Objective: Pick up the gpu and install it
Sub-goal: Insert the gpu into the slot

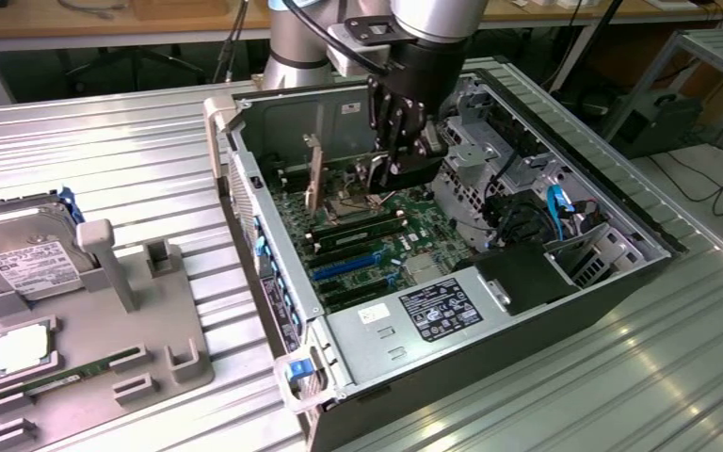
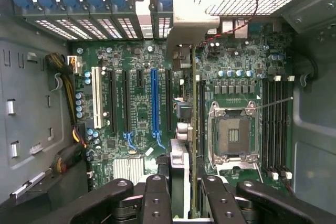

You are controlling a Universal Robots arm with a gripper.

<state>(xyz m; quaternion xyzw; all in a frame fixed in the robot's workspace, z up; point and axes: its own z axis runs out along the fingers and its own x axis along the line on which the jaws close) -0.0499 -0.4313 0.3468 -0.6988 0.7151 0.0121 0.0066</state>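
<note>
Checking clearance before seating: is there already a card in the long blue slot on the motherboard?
No, the long blue slot is bare from end to end; the gpu sits edge-on between the jaws.

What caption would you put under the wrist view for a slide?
Gripper holding the gpu edge-on over the motherboard inside an open computer case.

- Robotics lab, by the look of it: an industrial arm (image 1: 443,17) leans over a ribbed metal table (image 1: 110,151).
- An open computer case (image 1: 251,202) sits there, with the tool (image 1: 402,168) clamped on a gpu (image 2: 179,156) inside.
- There's a grey parts fixture (image 1: 123,311) alongside, with workbenches (image 1: 86,19) and loose cables (image 1: 714,188) behind.
</note>
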